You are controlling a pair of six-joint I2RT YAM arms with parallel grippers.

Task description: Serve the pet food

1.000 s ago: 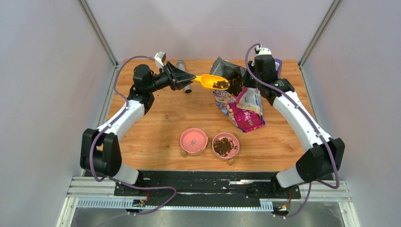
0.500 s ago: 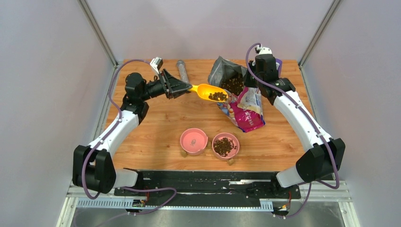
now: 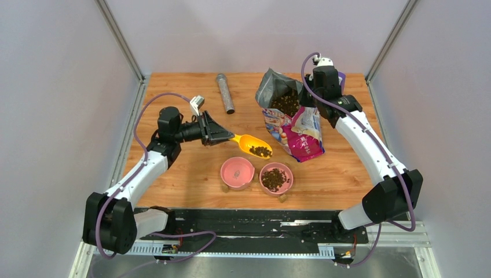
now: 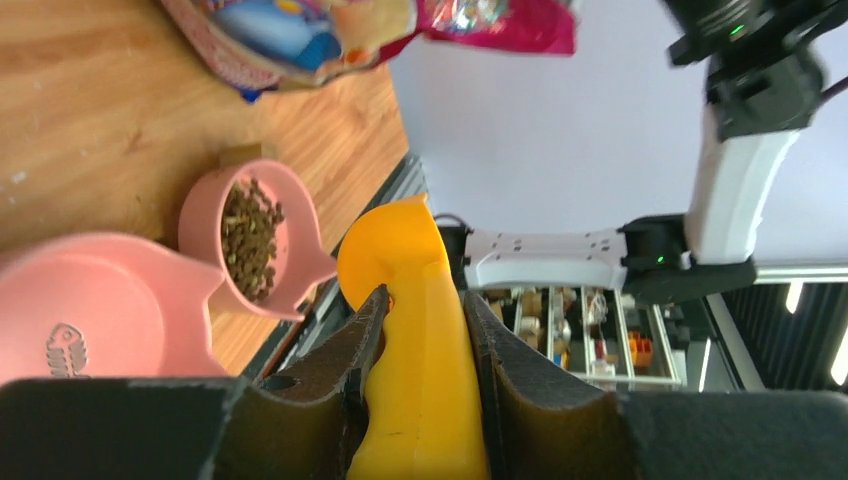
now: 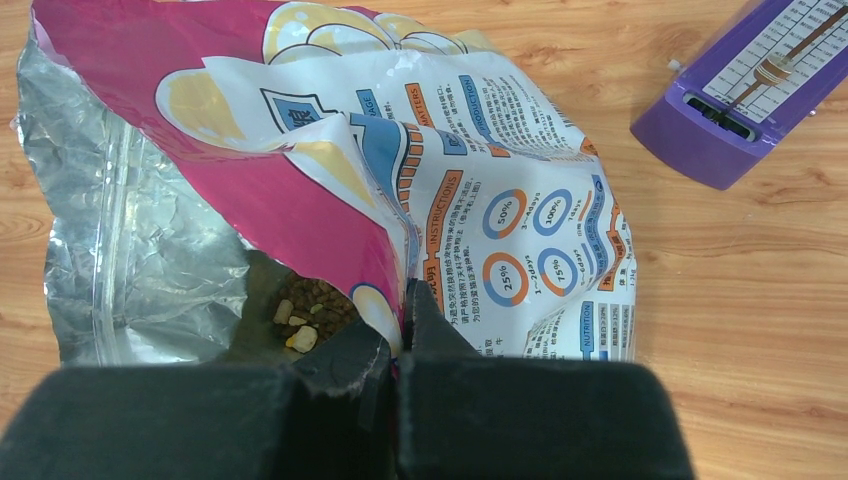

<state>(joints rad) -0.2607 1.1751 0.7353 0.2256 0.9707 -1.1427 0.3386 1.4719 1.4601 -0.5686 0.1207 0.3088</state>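
Left fingers (image 4: 325,390) clamping scoop (image 4: 415,330), kibble (image 3: 262,152) hidden from wrist, right fingers (image 5: 345,370) pinching bag (image 5: 500,200)

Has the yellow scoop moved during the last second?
Yes. The yellow scoop, held by the left gripper, came away from the bag and nearer to the empty pink bowl.

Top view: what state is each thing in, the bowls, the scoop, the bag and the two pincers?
yellow scoop: loaded with pet food
left bowl: empty
right bowl: holds pet food
bag: open, mouth held up
left pincer: shut on the scoop's handle
right pincer: shut on the bag's edge
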